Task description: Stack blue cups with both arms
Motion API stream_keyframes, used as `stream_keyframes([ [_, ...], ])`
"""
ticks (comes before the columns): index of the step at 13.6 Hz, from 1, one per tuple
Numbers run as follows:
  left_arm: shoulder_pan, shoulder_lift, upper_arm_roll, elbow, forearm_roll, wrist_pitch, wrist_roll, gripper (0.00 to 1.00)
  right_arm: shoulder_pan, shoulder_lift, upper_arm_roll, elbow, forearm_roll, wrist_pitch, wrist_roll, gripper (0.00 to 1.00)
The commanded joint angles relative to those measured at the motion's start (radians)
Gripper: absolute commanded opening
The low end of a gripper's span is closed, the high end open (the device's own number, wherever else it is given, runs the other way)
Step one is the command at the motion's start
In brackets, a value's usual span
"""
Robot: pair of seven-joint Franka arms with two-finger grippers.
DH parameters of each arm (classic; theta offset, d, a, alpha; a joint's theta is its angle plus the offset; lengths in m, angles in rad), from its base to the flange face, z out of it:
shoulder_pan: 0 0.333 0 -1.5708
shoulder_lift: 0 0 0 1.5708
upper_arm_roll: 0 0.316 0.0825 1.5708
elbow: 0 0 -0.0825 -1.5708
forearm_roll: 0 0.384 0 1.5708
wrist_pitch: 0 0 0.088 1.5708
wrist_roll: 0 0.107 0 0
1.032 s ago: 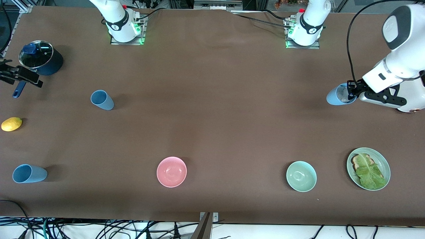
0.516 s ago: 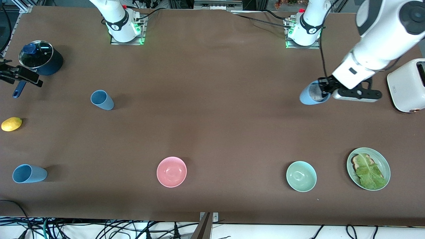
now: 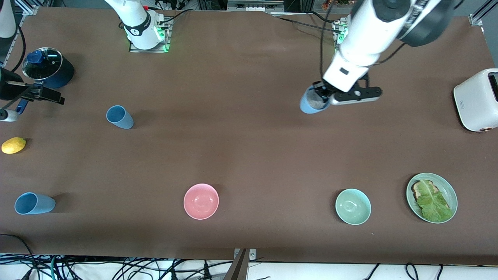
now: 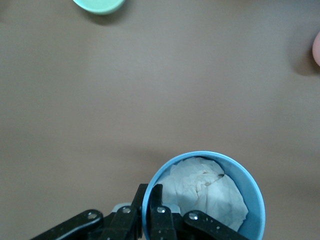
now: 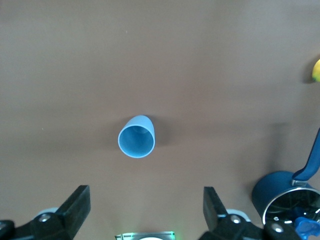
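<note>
Left jaws (image 3: 320, 98) are clamped thin on one wall of the sky-blue cup (image 3: 310, 104), airborne over the counter (image 3: 241, 147), so it may pivot or slip; right jaws (image 5: 145, 200) stand apart over the slate-blue cup (image 5: 136, 136), risking a collision on approach.

We see one sky-blue cup (image 3: 312, 104) with white paper inside, held aloft; a slate-blue cup (image 3: 119, 117) stands upright on the desk (image 3: 249, 147).
</note>
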Motion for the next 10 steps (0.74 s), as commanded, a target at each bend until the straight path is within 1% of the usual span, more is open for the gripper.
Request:
stream_keyframes([
  [1, -0.095, 0.122, 0.012, 0.112, 0.005, -0.017, -0.154, 0.0, 0.001, -0.027, 0.002, -0.144, 0.0, 0.081, -0.016, 1.0],
  [2, -0.136, 0.153, 0.015, 0.126, 0.006, 0.003, -0.212, 0.0, 0.001, -0.029, 0.002, -0.206, 0.0, 0.124, -0.016, 1.0],
  [5, -0.222, 0.251, 0.015, 0.172, 0.092, 0.055, -0.392, 0.0, 0.001, -0.03, 0.004, -0.365, 0.0, 0.283, -0.015, 1.0],
  [8, -0.293, 0.346, 0.02, 0.221, 0.146, 0.092, -0.53, 0.0, 0.001, -0.027, 0.004, -0.507, -0.003, 0.474, -0.018, 1.0],
  [10, -0.324, 0.398, 0.022, 0.223, 0.192, 0.145, -0.607, 0.0, 0.001, -0.02, 0.004, -0.589, -0.003, 0.59, -0.018, 1.0],
])
